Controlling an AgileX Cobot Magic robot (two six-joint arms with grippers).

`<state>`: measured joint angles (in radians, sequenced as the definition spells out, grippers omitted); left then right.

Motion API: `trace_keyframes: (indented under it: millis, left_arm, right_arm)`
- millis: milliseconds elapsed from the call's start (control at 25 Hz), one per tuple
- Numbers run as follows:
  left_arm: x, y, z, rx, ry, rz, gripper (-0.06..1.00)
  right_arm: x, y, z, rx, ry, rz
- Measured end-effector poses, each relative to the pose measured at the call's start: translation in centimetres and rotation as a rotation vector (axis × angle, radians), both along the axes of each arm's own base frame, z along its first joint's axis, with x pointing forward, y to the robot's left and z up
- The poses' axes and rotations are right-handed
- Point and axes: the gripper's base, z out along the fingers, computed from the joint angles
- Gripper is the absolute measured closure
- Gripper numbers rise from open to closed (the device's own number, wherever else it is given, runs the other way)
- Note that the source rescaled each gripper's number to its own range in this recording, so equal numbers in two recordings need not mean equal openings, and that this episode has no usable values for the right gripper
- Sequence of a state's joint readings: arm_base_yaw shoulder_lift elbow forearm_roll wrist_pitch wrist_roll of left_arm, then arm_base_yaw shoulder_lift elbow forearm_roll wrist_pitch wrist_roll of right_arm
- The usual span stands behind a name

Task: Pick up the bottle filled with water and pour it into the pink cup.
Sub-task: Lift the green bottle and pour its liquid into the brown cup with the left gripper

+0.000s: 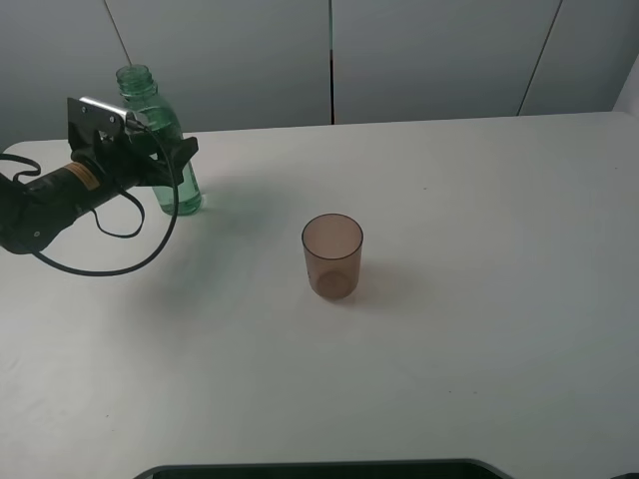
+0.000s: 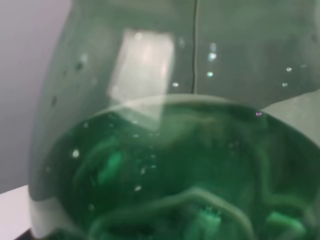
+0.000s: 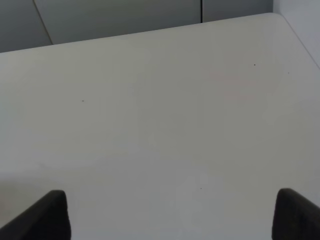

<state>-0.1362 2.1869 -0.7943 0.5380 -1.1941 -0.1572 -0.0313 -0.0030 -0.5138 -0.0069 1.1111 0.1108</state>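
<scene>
Left gripper (image 1: 175, 156): fingers straddle the bottle's (image 1: 187, 190) (image 2: 165, 165) middle; firm clamp unclear.
Right gripper (image 3: 172, 216): fingers spread wide, empty, over bare table (image 1: 479, 329) (image 3: 150, 125).
Table: open surface all round the pink cup (image 1: 332, 254).
Bottle: upright, back-left of the pink cup, well apart.
Pink cup: upright, mouth up.

Soft light; glare on bottle (image 2: 170, 140)
</scene>
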Motion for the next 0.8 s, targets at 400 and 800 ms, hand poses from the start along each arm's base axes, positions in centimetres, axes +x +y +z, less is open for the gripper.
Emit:
trace_keyframes:
  millis: [400,800]
  left_arm:
    - [-0.1,-0.2,0.2,-0.062,0.05,-0.018,0.94]
    - [-0.6,-0.9,3.7,-0.073,0.035,-0.115,0.94]
  right_arm:
    - [0.0,0.0,0.0,0.0,0.0,0.0]
    - [0.0,0.0,0.0,0.0,0.0,0.0]
